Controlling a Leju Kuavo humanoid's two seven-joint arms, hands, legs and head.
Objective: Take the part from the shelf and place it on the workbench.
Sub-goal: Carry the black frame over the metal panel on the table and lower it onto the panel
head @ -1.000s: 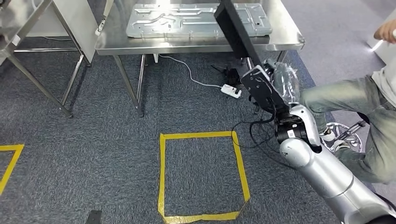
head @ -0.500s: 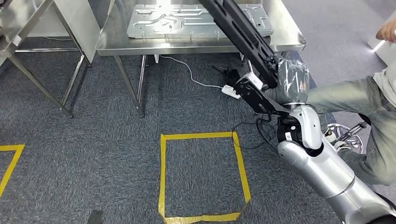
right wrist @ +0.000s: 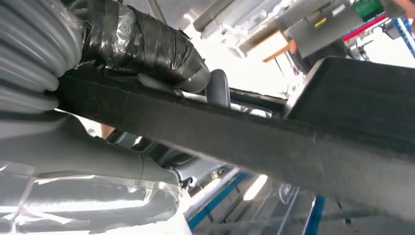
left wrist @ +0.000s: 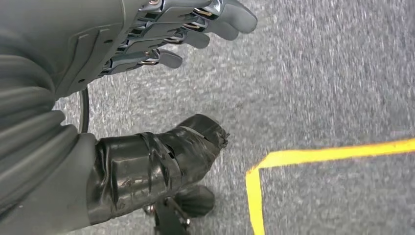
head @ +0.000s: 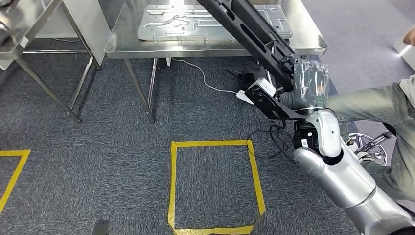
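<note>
Head view: my right hand point(head: 308, 85) grips the long black part point(head: 249, 29); its far end is cut off above the workbench point(head: 215, 46). Left wrist view: my left hand point(left wrist: 161, 34) hangs empty, fingers spread. Right wrist view: part crosses my thumb point(right wrist: 147, 49).

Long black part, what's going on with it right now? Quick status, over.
Right hand grips the long black part, slanting up over the workbench. Left hand open above carpet. Metal plate already on bench.
</note>
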